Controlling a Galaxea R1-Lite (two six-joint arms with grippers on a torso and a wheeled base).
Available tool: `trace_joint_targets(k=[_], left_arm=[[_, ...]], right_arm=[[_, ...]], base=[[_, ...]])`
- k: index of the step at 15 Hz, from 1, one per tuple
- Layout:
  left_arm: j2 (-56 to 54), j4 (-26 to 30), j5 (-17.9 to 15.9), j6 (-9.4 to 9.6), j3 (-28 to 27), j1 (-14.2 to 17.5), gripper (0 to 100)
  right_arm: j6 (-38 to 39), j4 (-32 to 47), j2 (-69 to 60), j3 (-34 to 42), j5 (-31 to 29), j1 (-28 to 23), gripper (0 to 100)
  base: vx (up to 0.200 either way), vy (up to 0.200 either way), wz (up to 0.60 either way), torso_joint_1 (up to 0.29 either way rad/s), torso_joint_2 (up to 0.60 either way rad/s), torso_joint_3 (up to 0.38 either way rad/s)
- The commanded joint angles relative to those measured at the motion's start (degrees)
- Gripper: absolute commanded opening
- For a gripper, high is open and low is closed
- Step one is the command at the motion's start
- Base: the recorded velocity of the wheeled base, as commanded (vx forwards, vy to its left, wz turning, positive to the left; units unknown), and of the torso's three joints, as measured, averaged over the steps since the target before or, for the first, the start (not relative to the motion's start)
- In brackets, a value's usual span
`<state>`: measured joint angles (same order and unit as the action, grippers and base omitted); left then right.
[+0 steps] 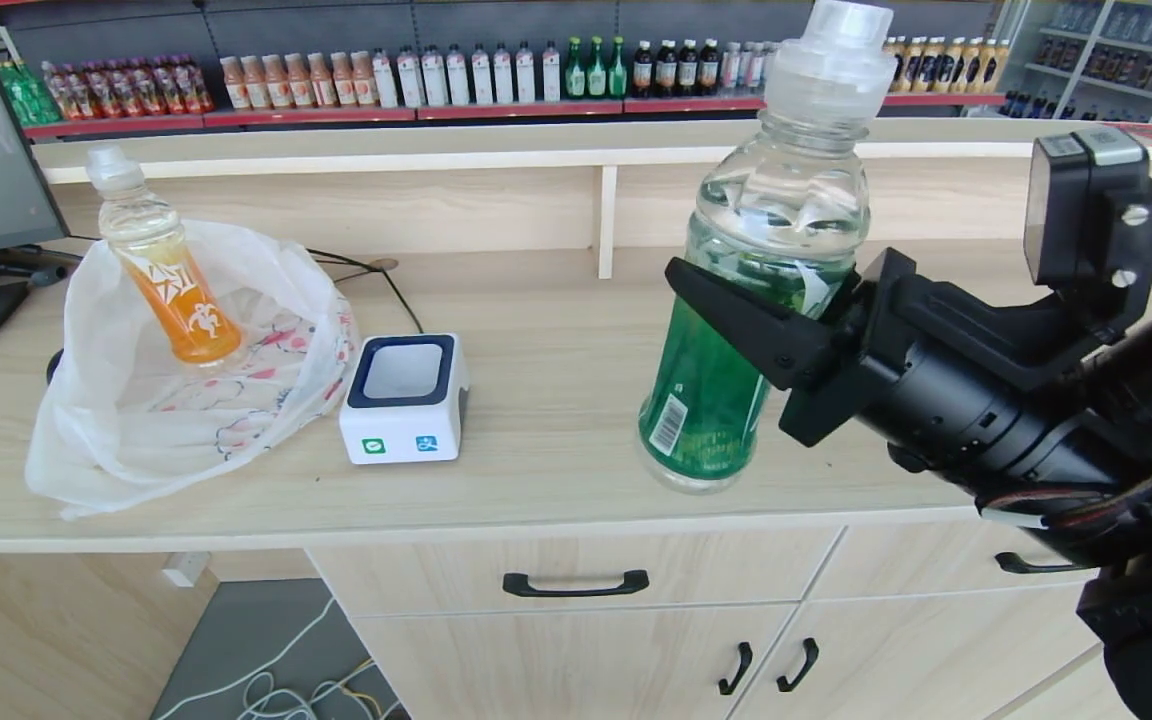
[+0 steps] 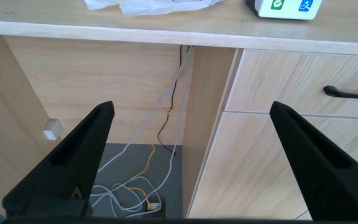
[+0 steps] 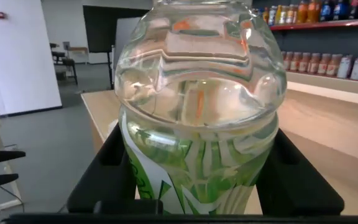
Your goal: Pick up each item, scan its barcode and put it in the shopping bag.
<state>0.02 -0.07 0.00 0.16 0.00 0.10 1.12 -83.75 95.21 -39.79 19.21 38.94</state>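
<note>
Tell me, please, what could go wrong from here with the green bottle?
The right pincer holds the green bottle tilted, so it may slip. Its barcode sits low, not facing the scanner, so the scan may miss. The orange bottle leaning in the shopping bag could get knocked.

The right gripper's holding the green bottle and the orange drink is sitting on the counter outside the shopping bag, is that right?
Not quite. The right gripper does hold the green bottle, but the orange drink sits inside the shopping bag, not outside it; the head view shows this.
</note>
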Motion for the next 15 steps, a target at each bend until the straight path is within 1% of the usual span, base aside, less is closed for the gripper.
trace_joint_targets(k=[1, 2, 3, 4, 5, 6, 8, 9, 11, 15], left_arm=[[-0.02, -0.01, 0.00, 0.02, 0.00, -0.01, 100], [-0.02, -0.01, 0.00, 0.02, 0.00, -0.01, 100], [-0.02, -0.01, 0.00, 0.02, 0.00, -0.01, 100], [-0.02, -0.01, 0.09, 0.02, 0.00, -0.01, 100], [-0.02, -0.01, 0.00, 0.02, 0.00, -0.01, 100], [-0.02, -0.01, 0.09, 0.02, 0.00, -0.01, 100], [-0.02, -0.01, 0.00, 0.54, 0.00, -0.10, 100], [-0.02, -0.01, 0.00, 0.28, 0.00, -0.01, 100], [-0.02, -0.01, 0.00, 0.37, 0.00, -0.01, 100], [-0.02, -0.01, 0.00, 0.37, 0.00, -0.01, 100]], right_arm=[[-0.86, -0.10, 0.59, -0.02, -6.03, 1.14, 0], [-0.86, -0.19, 0.59, -0.02, -9.28, 1.14, 0], [-0.95, -0.36, 0.59, 0.33, -10.77, 1.14, 0], [-1.12, -0.54, 0.50, 0.94, -15.52, 1.14, 0], [-1.39, -0.54, 0.50, 0.85, -17.63, 1.23, 0], [-1.65, -0.45, 0.86, 0.68, -21.59, 1.41, 0], [-2.26, -0.36, 1.03, 1.12, -26.60, 1.41, 0], [-2.44, -0.19, 1.12, 1.12, -28.88, 1.41, 0], [-3.32, -0.19, 1.38, 0.94, -30.73, 1.41, 0], [-5.25, -0.80, 1.56, 1.38, -30.64, 1.14, 0]], base=[[0.000, 0.000, 0.00, 0.000, 0.00, 0.000], [0.000, 0.000, 0.00, 0.000, 0.00, 0.000], [0.000, 0.000, 0.00, 0.000, 0.00, 0.000], [0.000, 0.000, 0.00, 0.000, 0.00, 0.000], [0.000, 0.000, 0.00, 0.000, 0.00, 0.000], [0.000, 0.000, 0.00, 0.000, 0.00, 0.000], [0.000, 0.000, 0.00, 0.000, 0.00, 0.000], [0.000, 0.000, 0.00, 0.000, 0.00, 0.000], [0.000, 0.000, 0.00, 0.000, 0.00, 0.000], [0.000, 0.000, 0.00, 0.000, 0.00, 0.000]])
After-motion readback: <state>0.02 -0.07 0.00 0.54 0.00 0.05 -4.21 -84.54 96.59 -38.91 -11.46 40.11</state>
